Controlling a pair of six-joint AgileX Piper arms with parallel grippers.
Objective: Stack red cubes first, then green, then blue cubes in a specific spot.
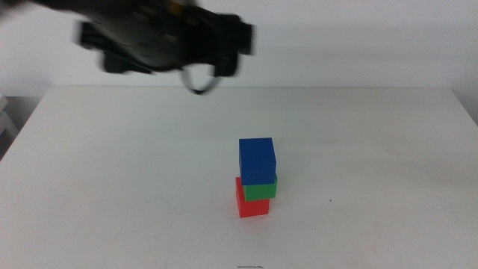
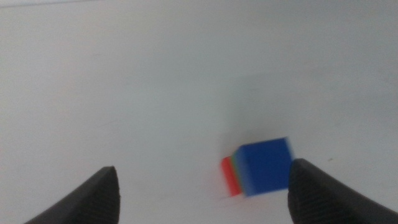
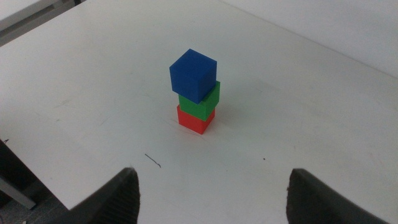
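So the stack is up: red cube [image 1: 252, 205] sits on the white desk [image 1: 112, 164], green cube [image 1: 261, 188] on top of it, and blue cube [image 1: 257, 160] on top of that. In the middle view the tower stands a bit toward 5 o'clock from the desk's center, and it's not perfectly squared up, the green one is nudged slightly toward 3 o'clock over the red, and the blue looks twisted a little compared with the two under it. The left end effector [image 2: 202, 186] is up in the air, blurry at around 11 o'clock in the middle view, well apart from the tower; its jaws are spread wide with nothing between them, and its own camera looks down on the blue top with slivers of green and red showing along one side. The right end effector [image 3: 211, 186] hangs back off the desk edge, jaws also spread wide and carrying nothing, with the whole three-cube tower plainly visible ahead of it. There's a tiny dark scratch mark [image 3: 153, 161] on the desk between that end effector and the stack.
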